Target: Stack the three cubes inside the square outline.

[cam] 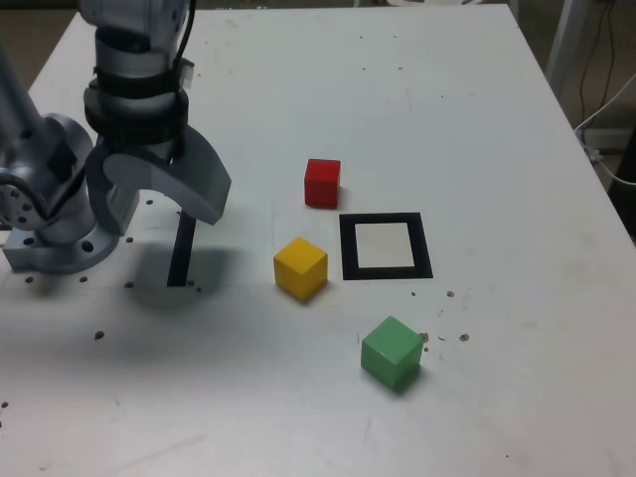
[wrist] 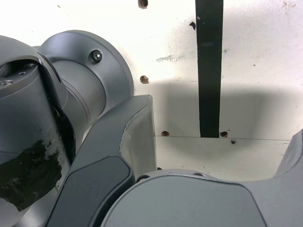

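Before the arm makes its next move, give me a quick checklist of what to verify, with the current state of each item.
1. End effector open and holding nothing: ok.
2. Black tape square outline has nothing inside: ok.
3. Small red matte cube unobstructed, above the outline in the exterior view: ok.
4. Small yellow matte cube and small green matte cube each apart from the others: ok.
5. End effector lined up over a cube: not ok, it hangs over the straight black tape strip.
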